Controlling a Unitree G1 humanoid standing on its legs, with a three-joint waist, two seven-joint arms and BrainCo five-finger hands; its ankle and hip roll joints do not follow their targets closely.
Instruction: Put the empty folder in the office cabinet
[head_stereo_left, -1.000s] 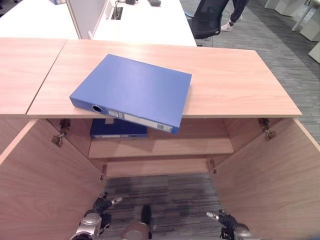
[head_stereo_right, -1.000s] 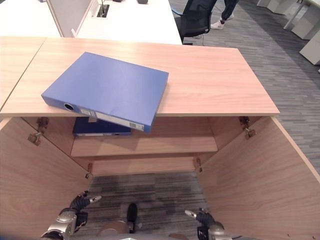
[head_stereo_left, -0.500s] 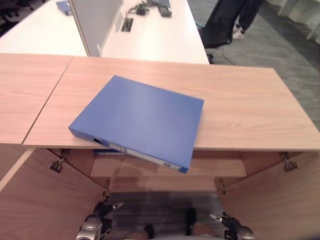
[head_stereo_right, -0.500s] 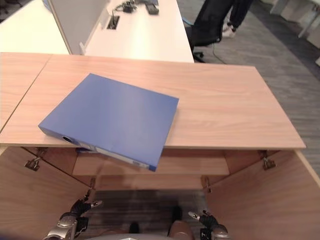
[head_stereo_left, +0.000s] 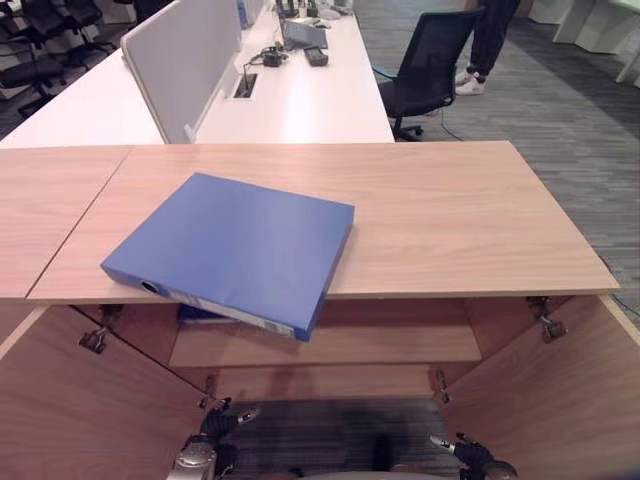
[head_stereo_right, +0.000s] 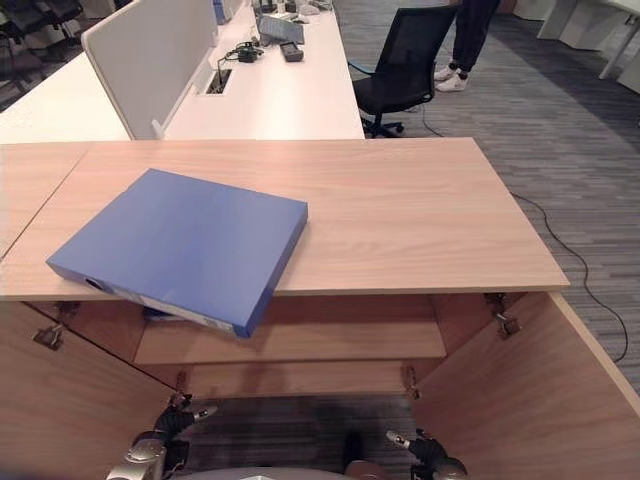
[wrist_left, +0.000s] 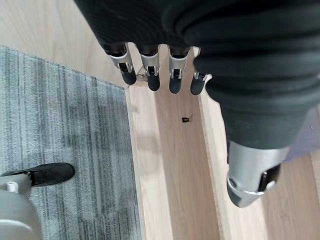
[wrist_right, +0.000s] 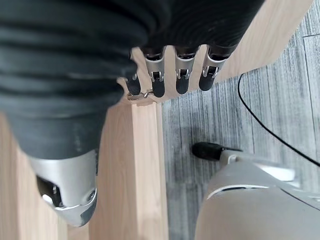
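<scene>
The camera is tilting up since earlier; the blue folder is lying unmoved, overhanging the cabinet top. Both the left hand and right hand are hanging low, fingers relaxed, holding nothing.

You have a light wood cabinet top serving as the worktop, with a blue folder lying flat on its left half. The folder sits askew, its near corner overhanging the worktop's near edge. Below, both cabinet doors stand open, and the inner shelf carries a second dark blue folder at its left end, mostly hidden under the overhanging one. Beyond the worktop, white desks hold small devices at the far end.
</scene>
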